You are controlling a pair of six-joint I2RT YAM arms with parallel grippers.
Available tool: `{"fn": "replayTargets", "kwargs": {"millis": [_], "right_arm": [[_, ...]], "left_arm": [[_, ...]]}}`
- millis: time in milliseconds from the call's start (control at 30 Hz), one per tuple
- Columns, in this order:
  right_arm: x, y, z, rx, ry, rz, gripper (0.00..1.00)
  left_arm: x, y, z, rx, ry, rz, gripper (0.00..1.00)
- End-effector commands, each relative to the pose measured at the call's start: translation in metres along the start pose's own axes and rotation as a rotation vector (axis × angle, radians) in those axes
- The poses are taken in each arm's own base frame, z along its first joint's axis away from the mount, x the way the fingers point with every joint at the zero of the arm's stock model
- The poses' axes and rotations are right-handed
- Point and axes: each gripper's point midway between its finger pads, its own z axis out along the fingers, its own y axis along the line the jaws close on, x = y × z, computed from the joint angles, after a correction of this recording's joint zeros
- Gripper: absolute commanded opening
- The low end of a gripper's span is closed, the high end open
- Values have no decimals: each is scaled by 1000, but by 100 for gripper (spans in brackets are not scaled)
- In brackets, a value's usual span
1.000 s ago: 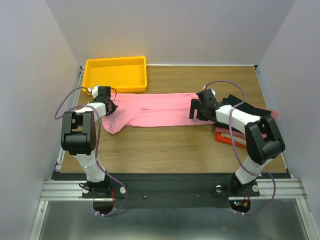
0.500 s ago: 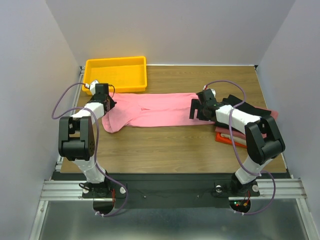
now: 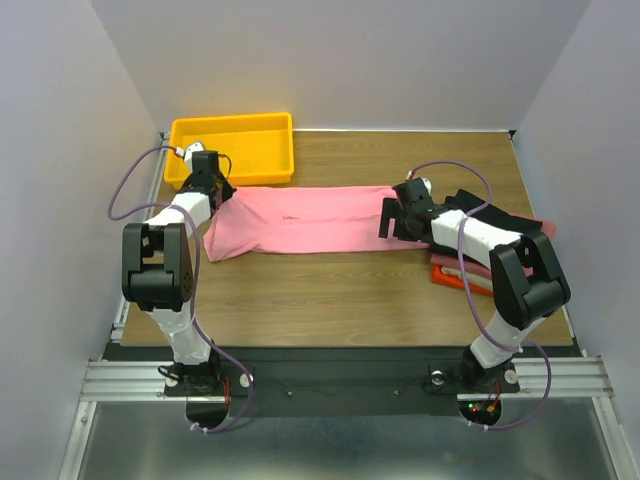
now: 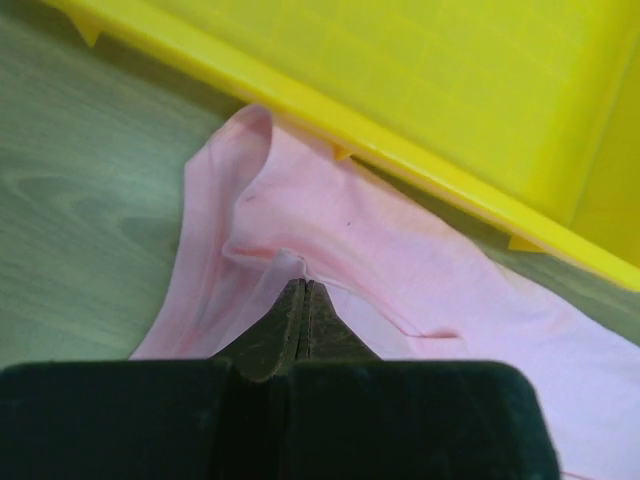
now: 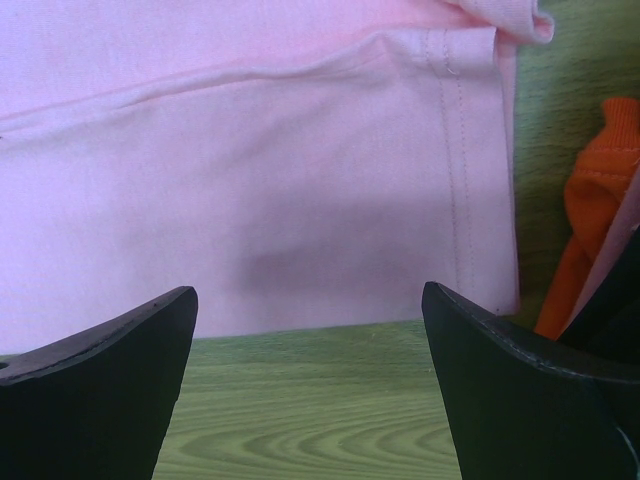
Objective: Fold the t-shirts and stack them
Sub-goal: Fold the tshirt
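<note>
The large pink shirt [image 3: 300, 220] lies folded into a long strip across the middle of the table. My left gripper [image 3: 213, 193] is shut on its far left corner, next to the yellow tray; in the left wrist view the closed fingertips [image 4: 303, 290] pinch a fold of pink cloth [image 4: 300, 230]. My right gripper [image 3: 392, 222] is open at the shirt's right end, its fingertips [image 5: 110, 350] above the cloth at the shirt's front hem [image 5: 300, 220]. A stack of folded shirts [image 3: 500, 250], black, pink and orange-red, lies at the right under the right arm; the orange-red one shows in the right wrist view [image 5: 590, 230].
The yellow plastic tray [image 3: 232, 148] stands at the back left, its wall right behind the left gripper, and fills the top of the left wrist view [image 4: 420, 110]. Wooden table [image 3: 330, 290] in front of the shirt.
My left gripper has moved away from me toward the yellow tray, dragging the shirt's left corner with it. The right arm has not moved.
</note>
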Motion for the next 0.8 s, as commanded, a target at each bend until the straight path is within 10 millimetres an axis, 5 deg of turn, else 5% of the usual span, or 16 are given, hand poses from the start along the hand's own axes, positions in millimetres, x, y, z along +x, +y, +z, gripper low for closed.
{"fn": "replayTargets", "kwargs": {"millis": [0,133,467,633,667,767], "right_arm": [[-14,2,-4,0,-56,3,100],[-15,1,-4,3,-59,3,100],[-16,-1,-5,8,-64,1,100],[-22,1,-7,2,-76,-1,100],[-25,2,-8,-2,-84,0,100],[-34,5,-13,-11,-107,-4,100]], "left_arm": [[-27,-10,6,-14,-76,34,0],[-34,2,13,-101,-89,40,0],[-17,-17,42,-9,-17,79,0],[-34,-29,22,38,-49,68,54],[-38,-31,16,42,-56,65,97],[-50,-35,-9,44,-87,49,99]]}}
